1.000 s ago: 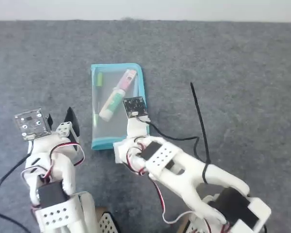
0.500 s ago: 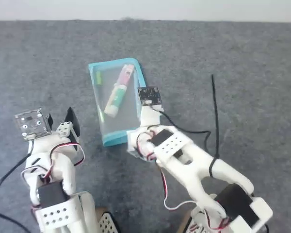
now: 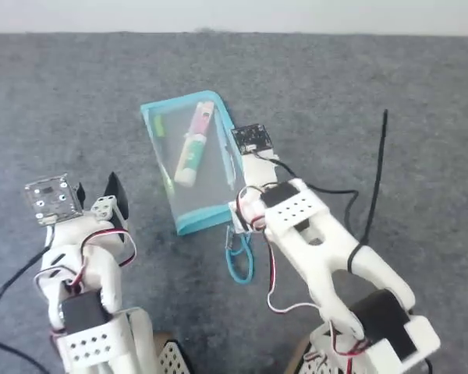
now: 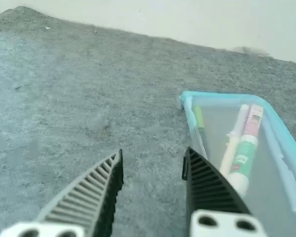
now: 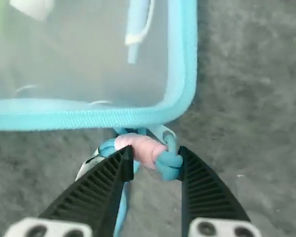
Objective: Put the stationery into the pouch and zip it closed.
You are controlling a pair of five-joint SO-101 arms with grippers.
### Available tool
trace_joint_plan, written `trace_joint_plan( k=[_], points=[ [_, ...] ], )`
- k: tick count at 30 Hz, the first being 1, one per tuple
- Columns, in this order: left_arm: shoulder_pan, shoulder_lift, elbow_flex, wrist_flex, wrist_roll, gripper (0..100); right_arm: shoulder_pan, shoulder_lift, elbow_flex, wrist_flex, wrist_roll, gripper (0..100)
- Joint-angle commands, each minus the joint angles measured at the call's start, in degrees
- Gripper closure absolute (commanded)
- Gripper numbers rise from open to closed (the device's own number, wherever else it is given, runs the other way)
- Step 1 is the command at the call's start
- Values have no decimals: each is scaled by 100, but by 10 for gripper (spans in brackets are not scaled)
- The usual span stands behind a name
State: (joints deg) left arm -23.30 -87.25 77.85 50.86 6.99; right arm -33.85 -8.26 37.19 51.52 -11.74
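Grey carpet (image 3: 390,78), pouch (image 3: 210,195) lengthways, slightly askew

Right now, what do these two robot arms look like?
The left arm and right arm are white plastic with black motors and red, black and white wires. Each ends in black ribbed fingers, and a square circuit board tops each wrist.
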Motion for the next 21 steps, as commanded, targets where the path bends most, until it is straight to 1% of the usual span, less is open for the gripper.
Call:
trace_joint_plan(
  k=[1, 4, 6, 10, 14, 21],
  points=[
    [229, 26, -40, -176, 62, 808, 136, -57, -527, 567, 492, 864],
    [229, 26, -40, -176, 62, 808, 145, -57, -651, 1068, 765, 864],
    [229, 26, -40, -176, 62, 808, 242, -66, -659, 1165, 782, 864],
    [229, 26, -40, -176, 62, 808, 330, -48, -571, 760, 501, 864],
    [229, 26, -40, -176, 62, 808, 154, -57, -519, 637, 114, 864],
    [246, 18, 22, -202, 62, 808, 145, -57, -510, 673, 70, 864]
  ],
)
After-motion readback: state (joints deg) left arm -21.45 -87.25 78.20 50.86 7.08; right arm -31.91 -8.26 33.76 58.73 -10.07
